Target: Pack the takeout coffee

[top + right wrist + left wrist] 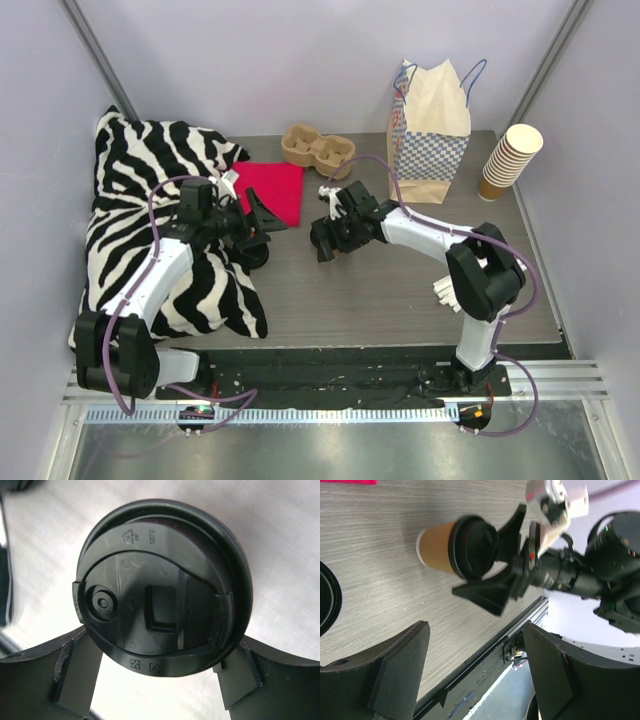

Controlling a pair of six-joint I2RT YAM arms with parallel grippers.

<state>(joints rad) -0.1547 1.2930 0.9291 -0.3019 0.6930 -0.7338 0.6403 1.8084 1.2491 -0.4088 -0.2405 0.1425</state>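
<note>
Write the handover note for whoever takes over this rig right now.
Left gripper: open, empty, hovering beside the cup.
Right gripper: jaws wide, straddling the takeout coffee at its lid; a firm grip cannot be confirmed.
Takeout coffee: lid on, apparently standing mid-table. Cup carrier and paper bag stand at the back.
Done: cup lidded, right gripper placed around it.
Left: lift it and pack it, probably into the carrier or bag.

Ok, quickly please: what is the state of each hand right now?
Left hand: open, holding nothing.
Right hand: open, one finger on each side of the takeout coffee, not closed on it.
</note>
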